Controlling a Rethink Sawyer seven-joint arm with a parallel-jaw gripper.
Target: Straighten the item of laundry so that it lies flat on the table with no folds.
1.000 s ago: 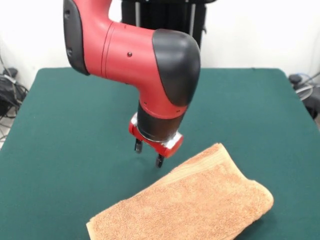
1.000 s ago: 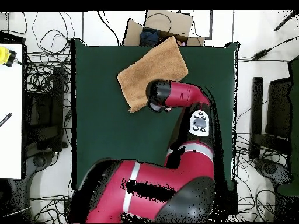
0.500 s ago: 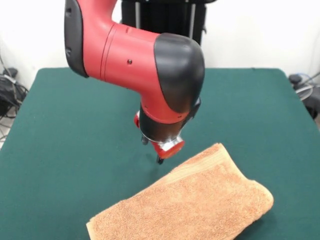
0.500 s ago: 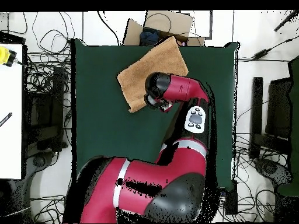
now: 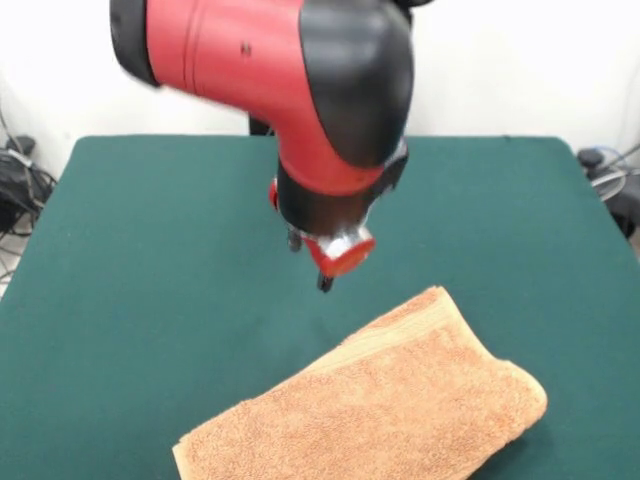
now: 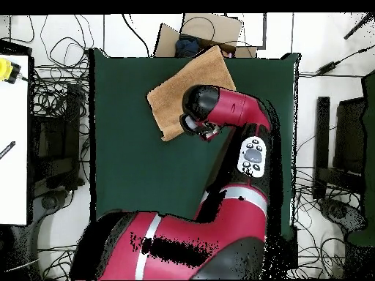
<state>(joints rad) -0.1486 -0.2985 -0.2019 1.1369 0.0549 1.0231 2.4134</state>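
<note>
— Towels [image 5: 400, 400] on show?
— One. Orange-tan terry, lying askew and doubled over itself, with stacked layers showing along its long edge on the arm's side.
— And beneath the towel?
— One table [image 5: 150, 250], dark green, spreading far wider than the towel. From overhead, towel [image 6: 192, 88] seen with one corner right at the table [image 6: 132, 168] rim.
— Anything touching the towel?
— Nothing but the table under it.
— Grippers?
— One [image 5: 310, 263], red with a silver plate, hanging in the air beside the towel's layered long edge, up off the cloth. From overhead [image 6: 207, 132], placed over the towel's border, close to one of its corners.
— Fingers [image 5: 325, 284]?
— Two, dark and short, spread apart with nothing between them.
— Arms?
— One [image 5: 300, 90], red and black, reaching in over the towel's layered side, its bulky black elbow high above the cloth.
— Further out from the towel?
— One cardboard box [image 6: 198, 33] just past the towel's rim-side corner, off the table. Then tangles of black cables [image 6: 55, 58] well away from the towel on either side; too many to count.
</note>
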